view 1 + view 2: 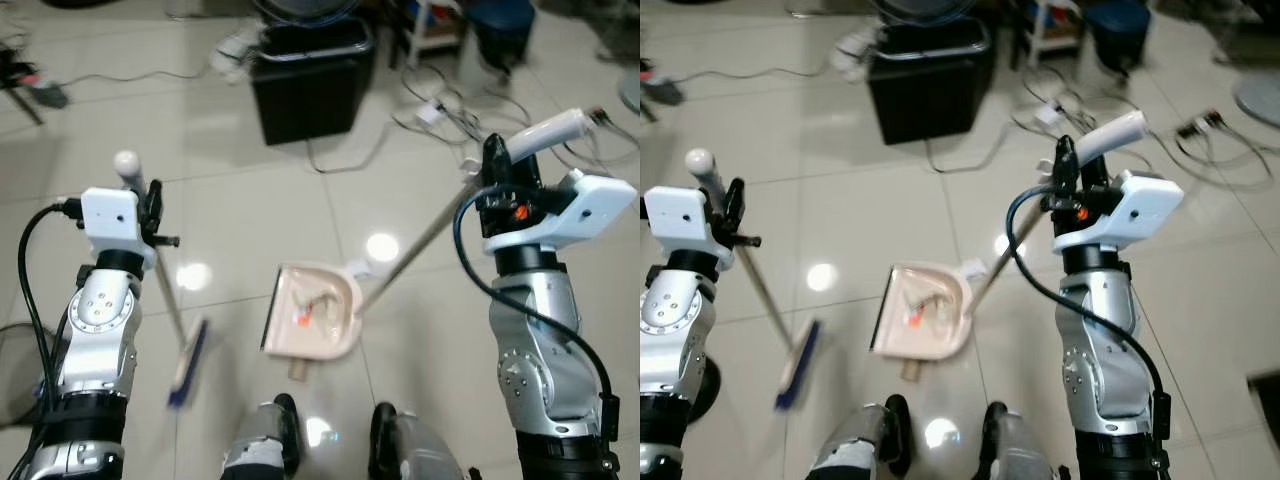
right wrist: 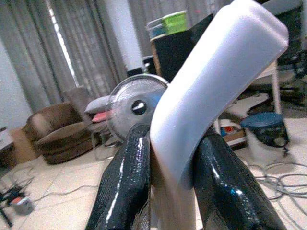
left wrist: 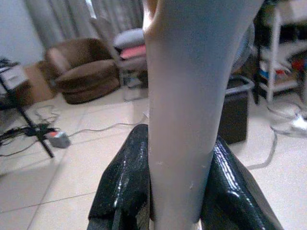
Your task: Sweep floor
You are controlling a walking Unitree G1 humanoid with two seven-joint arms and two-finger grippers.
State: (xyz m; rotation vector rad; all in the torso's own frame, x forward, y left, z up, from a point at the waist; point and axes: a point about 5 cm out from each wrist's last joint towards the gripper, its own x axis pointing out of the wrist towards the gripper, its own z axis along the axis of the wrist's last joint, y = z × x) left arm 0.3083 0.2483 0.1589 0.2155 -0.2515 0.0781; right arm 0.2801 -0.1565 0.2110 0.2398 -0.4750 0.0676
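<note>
I can't make out the blurred broom (image 1: 186,362) head or what the scraps in the dustpan (image 1: 312,312) are. My left gripper (image 3: 180,191) clamps the broom's pole; my right gripper (image 2: 168,177) clamps the dustpan's handle (image 1: 545,133). Both are held above the floor (image 1: 230,200) at my feet.

The broom handle (image 1: 752,268) is clamped by the left gripper (image 1: 728,212), its blue bristles (image 1: 798,364) blurred below. The dustpan's handle (image 1: 1092,142) is gripped by the right gripper (image 1: 1072,168); the beige dustpan (image 1: 925,312), holding debris, lies between both grippers.
</note>
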